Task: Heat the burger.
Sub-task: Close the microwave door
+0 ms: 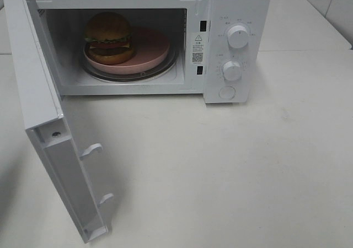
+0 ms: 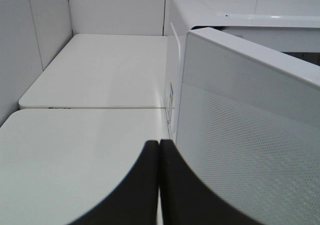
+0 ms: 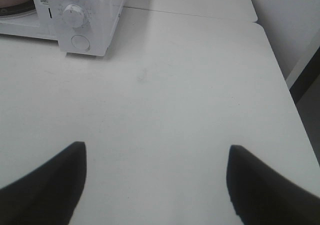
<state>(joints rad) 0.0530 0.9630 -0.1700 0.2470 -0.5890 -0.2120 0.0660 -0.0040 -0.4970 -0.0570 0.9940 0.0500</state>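
Holds left gripper [image 2: 159, 145] fully closed, pads pressed together with nothing between them, just beside the outer face of the microwave's door [image 2: 250, 150]. May be touching that face, though cannot tell from the wrist view. Holds right gripper [image 3: 156, 146] spread wide and empty, low over bare table [image 3: 175, 95], off the dial side of the microwave [image 1: 231, 16] and well apart from it.

Loading looks finished: finds the burger [image 1: 108, 36] inside the microwave, upright on its pink plate [image 1: 151, 49], set toward the hinge side of the plate, plate resting on the turntable [image 1: 132, 75]. Leaves the door swung wide out from the microwave. Remains, by judgement, to swing the door shut and turn the dials [image 1: 237, 36].

Places neither arm in the high view. Sets the left arm behind the open door, pointing along it toward the microwave, seemingly ready to push.
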